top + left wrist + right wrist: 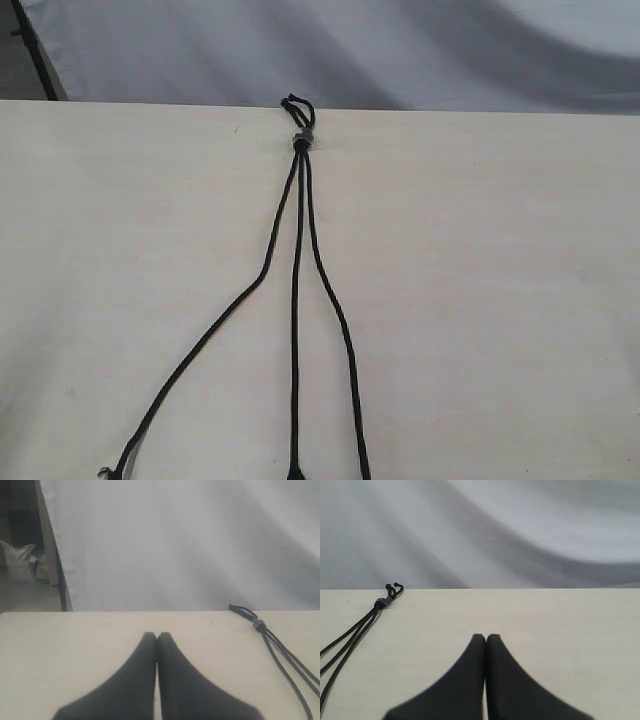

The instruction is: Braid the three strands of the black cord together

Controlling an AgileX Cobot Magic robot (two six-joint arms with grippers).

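The black cord lies on the pale table, its knot with a short loop at the far edge. Three strands fan out from the knot toward the near edge: the left strand curves off to the left, the middle strand runs straight, the right strand bends right. They lie apart, uncrossed. The knot also shows in the left wrist view and the right wrist view. My left gripper and right gripper are both shut, empty, hovering over bare table away from the cord. Neither shows in the exterior view.
A grey-white cloth backdrop hangs behind the table's far edge. A wooden post and a grey bag stand beyond the table's left side. Bare tabletop spreads on both sides of the strands.
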